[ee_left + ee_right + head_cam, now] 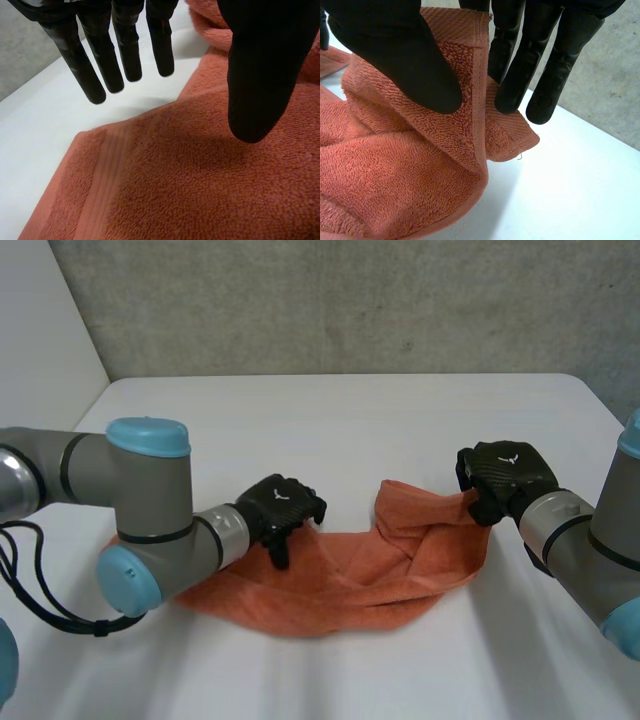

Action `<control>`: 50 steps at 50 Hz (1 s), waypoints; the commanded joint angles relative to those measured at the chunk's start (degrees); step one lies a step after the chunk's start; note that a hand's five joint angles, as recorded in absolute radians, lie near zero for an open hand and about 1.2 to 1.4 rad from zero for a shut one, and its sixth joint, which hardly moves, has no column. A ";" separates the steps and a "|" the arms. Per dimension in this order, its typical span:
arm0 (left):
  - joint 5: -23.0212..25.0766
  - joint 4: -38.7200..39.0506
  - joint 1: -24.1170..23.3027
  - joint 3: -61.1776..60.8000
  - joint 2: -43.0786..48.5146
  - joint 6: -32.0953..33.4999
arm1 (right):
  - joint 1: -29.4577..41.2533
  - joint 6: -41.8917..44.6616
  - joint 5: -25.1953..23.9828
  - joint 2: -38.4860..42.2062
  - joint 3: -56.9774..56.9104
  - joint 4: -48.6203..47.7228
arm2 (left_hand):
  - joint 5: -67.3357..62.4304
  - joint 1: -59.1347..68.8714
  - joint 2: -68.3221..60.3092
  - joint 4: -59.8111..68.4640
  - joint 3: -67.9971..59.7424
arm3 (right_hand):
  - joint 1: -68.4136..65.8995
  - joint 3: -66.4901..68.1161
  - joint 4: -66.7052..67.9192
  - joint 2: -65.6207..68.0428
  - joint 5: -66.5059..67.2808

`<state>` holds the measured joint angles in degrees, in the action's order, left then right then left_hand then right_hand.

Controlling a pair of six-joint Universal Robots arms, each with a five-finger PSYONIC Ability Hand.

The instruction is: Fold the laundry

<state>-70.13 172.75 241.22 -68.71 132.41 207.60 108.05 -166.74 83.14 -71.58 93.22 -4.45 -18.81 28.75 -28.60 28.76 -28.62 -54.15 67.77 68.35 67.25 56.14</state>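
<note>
My right hand (505, 480) pinched right end of orange towel (350, 585), thumb against fingers. My left hand (280, 508) hung spread over towel's left part, holding nothing. Towel lay bunched on white table (330, 410). Risk: one-sided pull dragging cloth, shallow pinch slipping.

1 orange towel (340, 580), one single piece of cloth. 1 white desk (340, 420). 2 robot arms, grey with light-blue caps: left arm (150, 500), right arm (585, 540). 2 black robot hands, one per arm: left robot hand (280, 505), right robot hand (510, 475).
</note>
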 commanded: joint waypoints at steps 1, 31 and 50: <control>-0.27 -2.50 -1.63 2.26 1.54 3.87 | -0.03 0.01 0.01 0.03 0.21 -0.21 | -8.49 8.54 -8.69 8.54 -8.68 | -25.85 12.23 11.65 12.75 13.86; -1.94 -3.47 -1.98 5.08 4.88 6.50 | -0.03 0.10 -1.13 0.12 1.27 -0.21 | -7.48 7.53 -7.69 7.53 -7.67 | -25.85 12.23 11.65 12.75 13.86; -10.64 3.36 -3.21 4.47 0.24 6.33 | -0.29 0.10 -1.05 0.12 0.74 0.14 | -51.19 51.25 -51.40 51.24 -51.38 | -25.85 12.23 11.65 12.75 13.86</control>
<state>-75.72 170.28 238.79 -63.35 137.26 214.07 108.12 -166.61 81.99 -71.30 94.60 -4.64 -57.43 45.83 -67.91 68.03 -67.77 -54.15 67.77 68.35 67.25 56.53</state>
